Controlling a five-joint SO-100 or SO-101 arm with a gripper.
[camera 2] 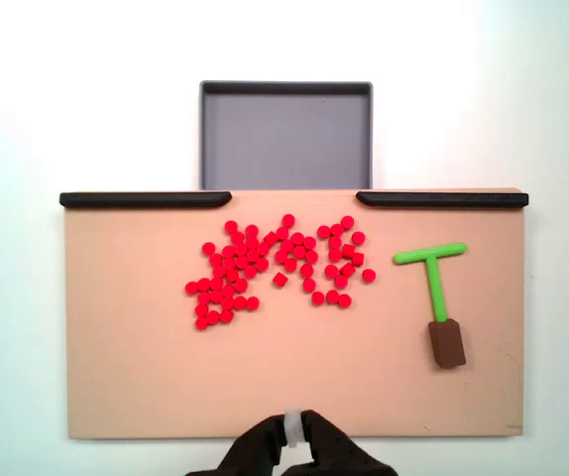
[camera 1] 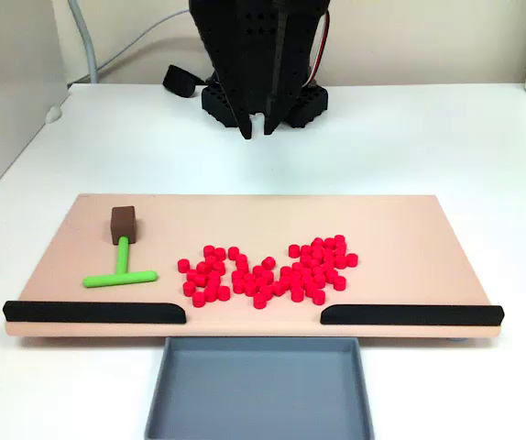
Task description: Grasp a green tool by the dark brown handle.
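Green tool (camera 1: 120,273) is seen lying untouched on the board (camera 1: 400,229), well apart from the gripper (camera 1: 257,131), whose jaws are nearly closed on nothing. Reaching and grasping the dark brown handle (camera 1: 123,224) are judged left.

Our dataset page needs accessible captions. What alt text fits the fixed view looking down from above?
A green tool with a dark brown handle lies on a tan board, right of scattered red cylinders. The black gripper sits at the bottom edge; a grey tray lies above.
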